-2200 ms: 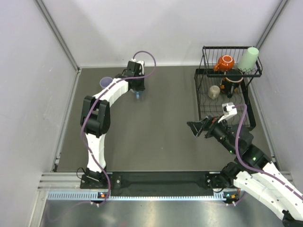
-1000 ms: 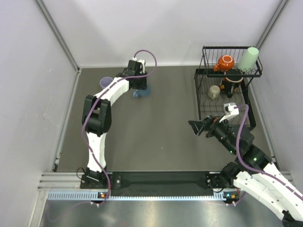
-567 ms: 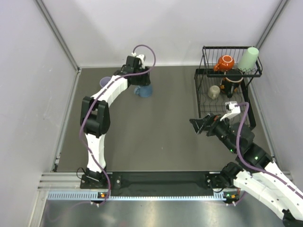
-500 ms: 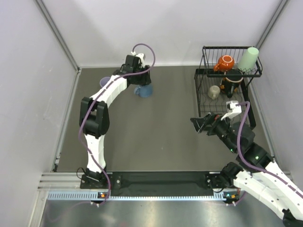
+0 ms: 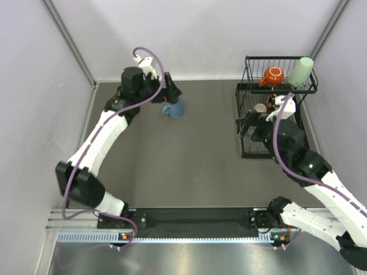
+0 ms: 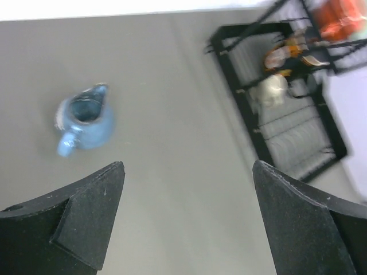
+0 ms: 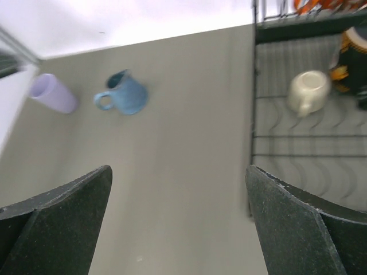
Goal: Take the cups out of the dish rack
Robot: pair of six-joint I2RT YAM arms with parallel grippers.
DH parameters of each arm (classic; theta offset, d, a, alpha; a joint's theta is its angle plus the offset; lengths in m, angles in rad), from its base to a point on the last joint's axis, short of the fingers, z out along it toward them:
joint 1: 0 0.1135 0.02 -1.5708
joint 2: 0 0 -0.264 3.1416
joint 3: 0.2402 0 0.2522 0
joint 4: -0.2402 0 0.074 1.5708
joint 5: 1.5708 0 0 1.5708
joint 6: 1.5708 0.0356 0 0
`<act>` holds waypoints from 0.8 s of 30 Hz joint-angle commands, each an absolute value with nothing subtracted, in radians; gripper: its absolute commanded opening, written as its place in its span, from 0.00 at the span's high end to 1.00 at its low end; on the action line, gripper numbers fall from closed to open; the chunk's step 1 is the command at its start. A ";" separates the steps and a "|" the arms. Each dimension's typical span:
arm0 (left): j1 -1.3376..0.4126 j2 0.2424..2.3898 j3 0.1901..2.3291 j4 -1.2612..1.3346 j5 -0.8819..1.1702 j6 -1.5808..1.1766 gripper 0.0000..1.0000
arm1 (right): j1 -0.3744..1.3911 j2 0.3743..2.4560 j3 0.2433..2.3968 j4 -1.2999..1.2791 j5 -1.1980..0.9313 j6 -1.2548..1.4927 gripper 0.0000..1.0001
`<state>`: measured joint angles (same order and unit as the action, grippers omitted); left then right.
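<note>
left gripper [image 6: 186,172]: lifted off blue mug [image 5: 174,109], jaws spread (mug upright)
right gripper [image 7: 178,172]: moved up to dish rack [image 5: 275,57], jaws spread

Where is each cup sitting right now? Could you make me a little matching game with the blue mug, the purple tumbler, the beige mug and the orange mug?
Cups:
1. blue mug
2. purple tumbler
3. beige mug
4. orange mug

Places:
a. on the table, farthest from the rack
b. in the rack's raised basket
c. on the table, nearer the rack
d. on the rack's lower level

Pairs: 1-c, 2-a, 3-d, 4-b.
</note>
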<state>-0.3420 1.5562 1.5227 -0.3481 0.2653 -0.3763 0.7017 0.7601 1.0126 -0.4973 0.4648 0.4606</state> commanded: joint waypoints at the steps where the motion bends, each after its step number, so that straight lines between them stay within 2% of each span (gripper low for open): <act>1: -0.341 1.412 1.387 -0.284 0.363 -0.432 0.01 | 0.675 0.811 1.094 -0.515 0.557 0.316 0.00; 4: -0.341 1.310 1.274 -0.250 0.426 -0.454 0.01 | 0.583 0.876 1.118 -0.526 0.500 0.273 0.00; 8: -0.341 1.226 1.163 -0.230 0.471 -0.512 0.02 | 0.326 0.942 1.129 -0.511 0.276 0.291 0.00; 12: -0.341 1.149 1.051 -0.183 0.580 -0.578 0.02 | 0.206 1.005 1.215 -0.509 0.195 0.284 0.00; 17: -0.341 1.091 1.002 -0.264 0.592 -0.516 0.02 | 0.149 1.066 1.344 -0.491 0.303 0.247 0.00; 24: -0.342 0.984 0.951 -0.289 0.614 -0.491 0.03 | 0.054 1.196 1.503 -0.462 0.340 0.242 0.00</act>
